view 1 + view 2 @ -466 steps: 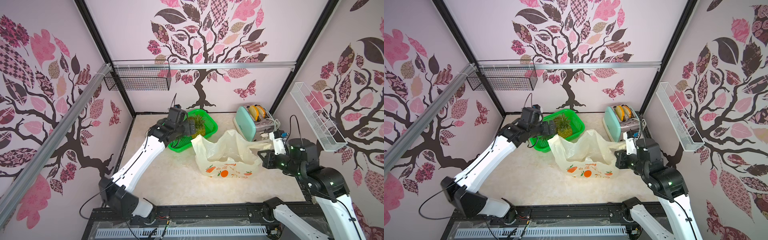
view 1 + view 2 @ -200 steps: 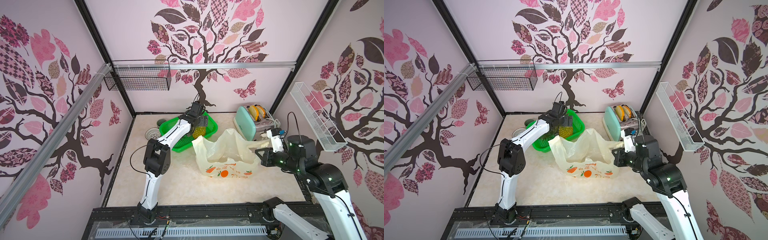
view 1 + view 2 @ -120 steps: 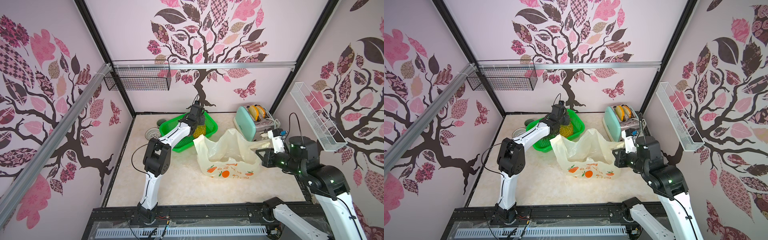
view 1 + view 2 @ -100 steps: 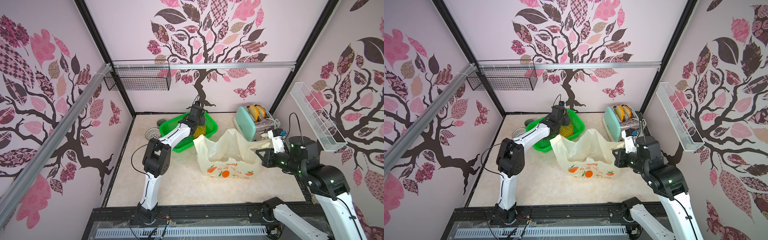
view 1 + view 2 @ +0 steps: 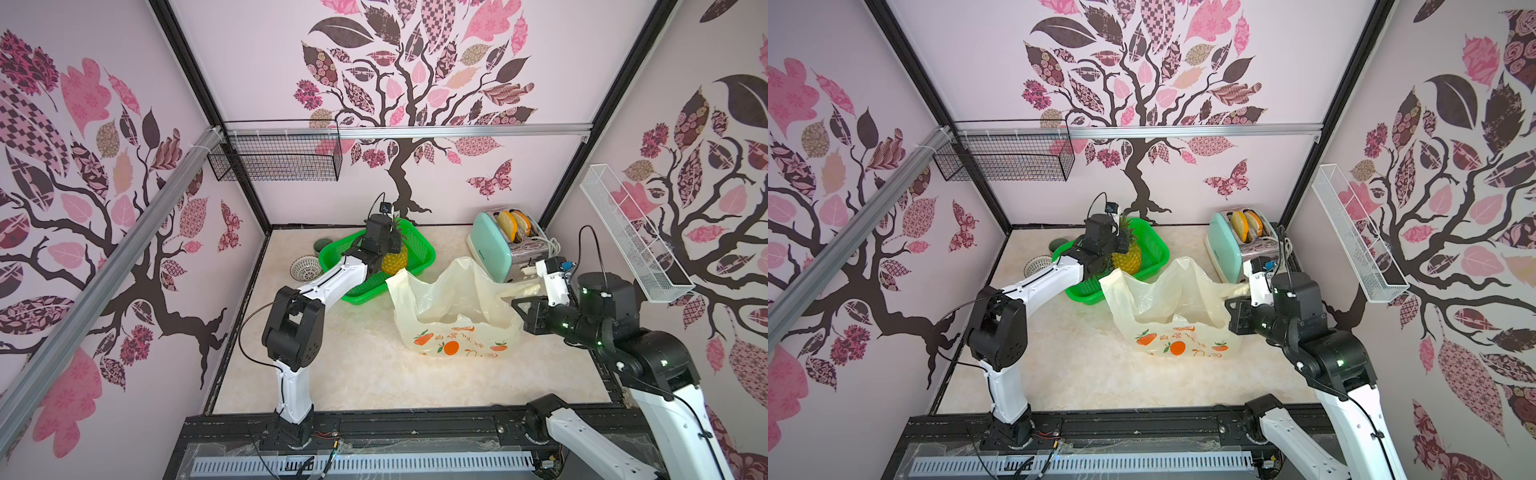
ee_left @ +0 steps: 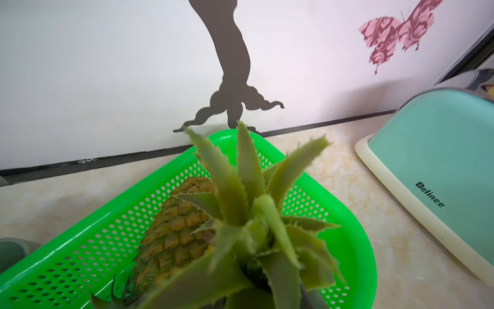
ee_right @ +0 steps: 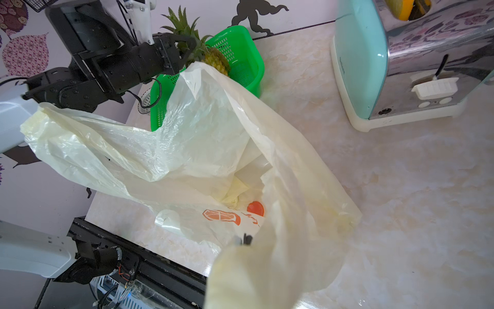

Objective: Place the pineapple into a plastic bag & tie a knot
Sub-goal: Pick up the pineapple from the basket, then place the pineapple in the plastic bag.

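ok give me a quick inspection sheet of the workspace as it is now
surface: marbled tabletop, no spills seen
job's things: pineapple tilted in green basket; plastic bag standing open beside the basket
clutter: mint toaster, white strainer, dark bowl
grippers: left gripper shut on pineapple's crown; right gripper shut on plastic bag's handle
cables: black cable loops off left arm; toaster cord bundled
surroundings: tree-decal walls, black wire basket, white wire shelf

Left arm (image 5: pixel 328 282) and right arm (image 5: pixel 648 361): 2 white-linked limbs, black joint housings, thin black cables.
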You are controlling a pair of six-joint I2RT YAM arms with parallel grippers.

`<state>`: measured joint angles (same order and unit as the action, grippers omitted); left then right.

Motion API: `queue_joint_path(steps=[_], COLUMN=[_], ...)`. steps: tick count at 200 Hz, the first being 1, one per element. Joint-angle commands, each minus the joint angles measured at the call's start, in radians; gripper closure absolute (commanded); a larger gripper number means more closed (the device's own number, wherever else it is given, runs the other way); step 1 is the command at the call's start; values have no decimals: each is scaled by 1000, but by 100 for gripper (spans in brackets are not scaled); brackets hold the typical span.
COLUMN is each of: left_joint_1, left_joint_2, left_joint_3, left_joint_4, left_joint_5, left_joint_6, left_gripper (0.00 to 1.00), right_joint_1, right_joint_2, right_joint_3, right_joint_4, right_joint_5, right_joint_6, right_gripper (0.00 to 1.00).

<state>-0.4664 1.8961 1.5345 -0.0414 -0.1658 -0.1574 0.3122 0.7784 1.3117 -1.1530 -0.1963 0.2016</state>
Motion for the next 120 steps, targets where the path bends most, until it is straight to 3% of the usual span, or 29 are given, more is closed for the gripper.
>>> queue_joint_path(steps=[1, 67, 120], left_joint_1=[26, 36, 37], left_joint_2=[-109, -236, -417], left_joint_3=[16, 36, 32], left_joint_4=[180, 182, 184], left_joint_5=[6, 47, 48], left_joint_6=[20, 14, -24], left_gripper=[100, 100, 100], right_joint_1=[4, 4, 5], right_joint_2=[-1, -4, -5], right_joint_3=[16, 16, 24], right_joint_4=[22, 14, 17], right_joint_5=[15, 30, 47], right_joint_6=[9, -2, -6], right_gripper=[100, 100, 100])
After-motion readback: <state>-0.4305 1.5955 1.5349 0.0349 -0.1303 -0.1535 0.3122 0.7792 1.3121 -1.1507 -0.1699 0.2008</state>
